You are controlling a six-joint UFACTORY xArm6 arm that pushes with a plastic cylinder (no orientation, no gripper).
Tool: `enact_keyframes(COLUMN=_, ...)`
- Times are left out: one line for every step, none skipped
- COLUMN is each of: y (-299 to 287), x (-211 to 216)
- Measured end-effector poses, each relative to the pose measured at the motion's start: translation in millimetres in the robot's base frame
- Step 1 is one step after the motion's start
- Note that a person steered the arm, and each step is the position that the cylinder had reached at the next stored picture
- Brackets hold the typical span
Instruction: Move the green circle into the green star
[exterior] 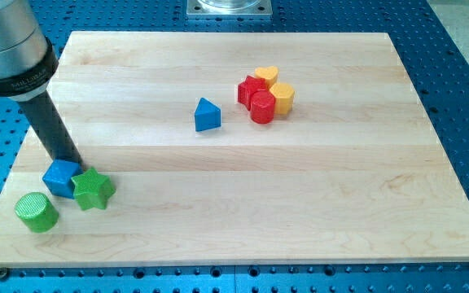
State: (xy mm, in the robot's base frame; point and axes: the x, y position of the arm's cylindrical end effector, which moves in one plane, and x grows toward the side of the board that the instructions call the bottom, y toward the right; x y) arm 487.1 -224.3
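The green circle (37,212), a short cylinder, stands near the board's bottom left corner. The green star (93,189) lies a little to its upper right, with a gap between them. A blue cube-like block (61,177) touches the star's left side. My tip (72,160) rests at the blue block's top edge, just above and left of the star, and well above the green circle.
A blue triangle block (207,115) sits near the board's middle. A cluster of a yellow heart (266,76), a red block (249,89), a red cylinder (262,107) and a yellow block (282,98) sits at the upper right. The wooden board (300,203) ends close to the green circle.
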Motion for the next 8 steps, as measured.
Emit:
enact_keyframes(y=-14.4, x=12.5)
enact_keyframes(y=-47.5, x=35.1)
enact_keyframes(y=-76.2, x=35.9)
enact_keyframes(y=-80.2, x=56.8)
enact_keyframes(y=-64.1, x=78.9)
enact_keyframes(y=-49.0, x=84.6)
enact_keyframes(y=-31.3, x=84.5)
enact_keyframes(y=-32.2, x=89.5)
